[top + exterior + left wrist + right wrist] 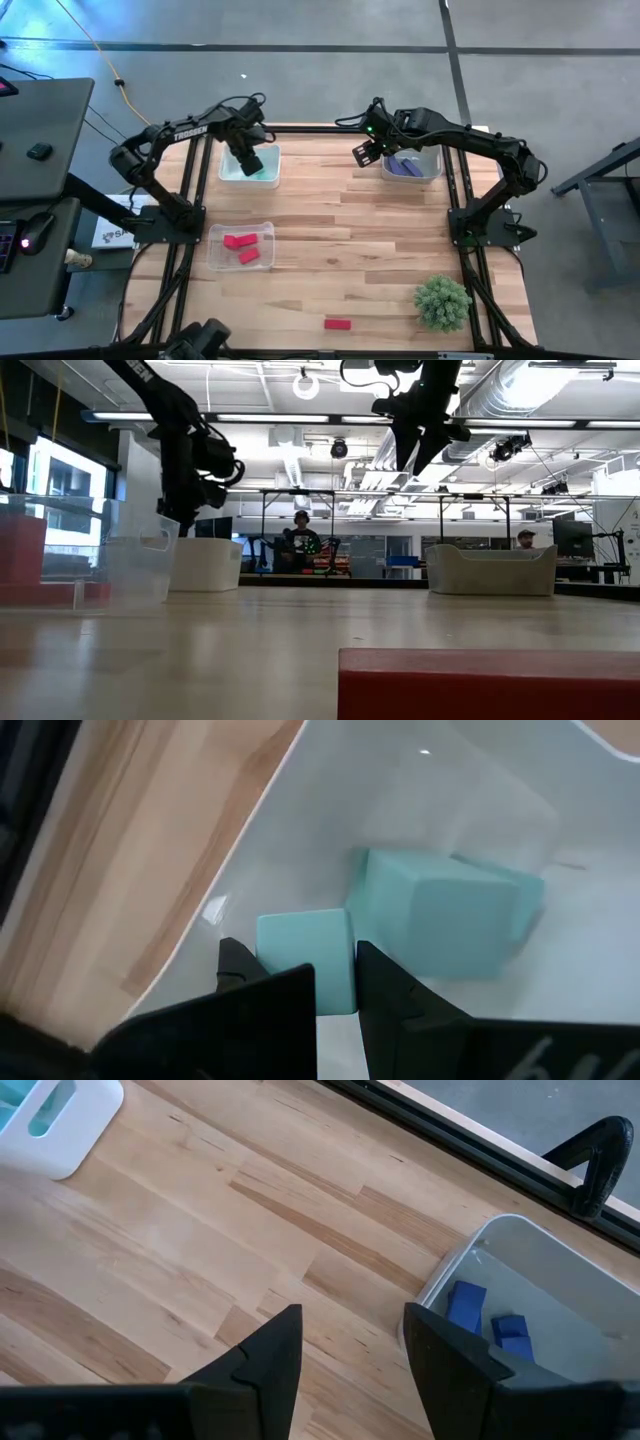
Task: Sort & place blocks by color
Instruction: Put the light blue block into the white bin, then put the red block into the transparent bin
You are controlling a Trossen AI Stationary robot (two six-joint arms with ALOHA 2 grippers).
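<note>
Left tool [335, 982]: clenched on a teal block [305, 963], which sits squeezed between its two dark fingers [262, 1010].
Left tool position: lowered into the far-left tray [268, 176], a white tray at the back of the surface [340, 215].
Teal pile: more teal blocks [440, 913] lie on that tray's floor just beyond the held one; I cannot tell whether they touch.
Right tool [352, 1342]: released, jaws apart with nothing between them.
Right tool position: raised above the bare wood, just beside the far-right tray [432, 168] on its inner side.
Purple blocks [490, 1320]: lying inside the far-right tray, close together.
Red blocks [241, 247]: three in the near-left tray [262, 231], one in front of the other two.
Stray red block [337, 323]: alone on the wood near the front edge, well apart from every tray; it fills the foreground of the low view.
Plant [442, 302]: spiky green ball at the front right of the surface.
Room behind: two people [301, 538] far off beyond the surface.
</note>
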